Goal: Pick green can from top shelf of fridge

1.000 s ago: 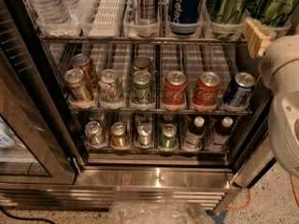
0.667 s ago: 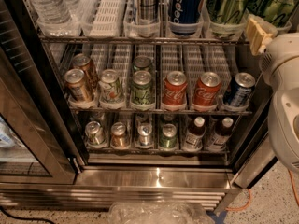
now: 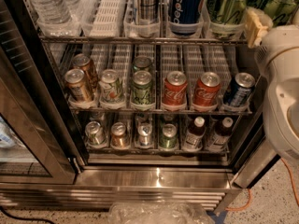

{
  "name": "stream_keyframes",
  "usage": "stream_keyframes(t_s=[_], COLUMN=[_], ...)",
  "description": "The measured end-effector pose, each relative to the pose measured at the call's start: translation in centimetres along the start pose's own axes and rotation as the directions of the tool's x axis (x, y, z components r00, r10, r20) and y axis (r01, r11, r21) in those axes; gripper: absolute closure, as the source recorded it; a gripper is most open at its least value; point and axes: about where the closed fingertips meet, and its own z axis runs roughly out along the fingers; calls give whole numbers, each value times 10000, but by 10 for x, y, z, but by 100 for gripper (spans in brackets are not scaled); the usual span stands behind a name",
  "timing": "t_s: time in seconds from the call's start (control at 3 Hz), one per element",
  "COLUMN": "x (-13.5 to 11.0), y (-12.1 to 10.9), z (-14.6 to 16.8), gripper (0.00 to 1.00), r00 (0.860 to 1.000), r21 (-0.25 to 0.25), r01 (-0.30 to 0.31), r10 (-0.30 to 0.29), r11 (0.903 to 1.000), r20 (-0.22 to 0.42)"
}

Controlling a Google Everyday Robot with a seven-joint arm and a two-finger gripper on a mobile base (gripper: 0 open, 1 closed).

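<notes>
Your end effector (image 3: 254, 26) sits at the upper right, at the front edge of the top shelf (image 3: 107, 13), on the white arm (image 3: 280, 92). You cannot tell whether it is wide or narrow, and it holds nothing you can see.

The green can (image 3: 226, 6) stands on that shelf in the lane just right of the one blue Pepsi can (image 3: 187, 3) and just left of the end effector. A second green can (image 3: 278, 3) stands on the far side of it. Further left you have one striped tall can (image 3: 148, 3) and two water bottles (image 3: 46, 6).

On the middle rack (image 3: 159, 110) you can count eight short cans: two gold, one pale, two dark green, two red and one blue. On the lowest rack, four cans and two capped bottles show in the front row. The fridge (image 3: 159, 176) stands with its glass door (image 3: 28, 125) open at the left.
</notes>
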Motion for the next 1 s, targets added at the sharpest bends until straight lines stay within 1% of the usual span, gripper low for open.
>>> stream_keyframes(t_s=[0.33,0.67,1.0], x=[-8,-4,5], y=[13,13,10], z=[17,18,18], gripper=[26,26,27], r00=[9994,9997,10000], r21=[-196,-184,-30], r01=[-199,-158,-14], r10=[205,161,14], r11=[9996,9997,10000], r20=[271,177,-17])
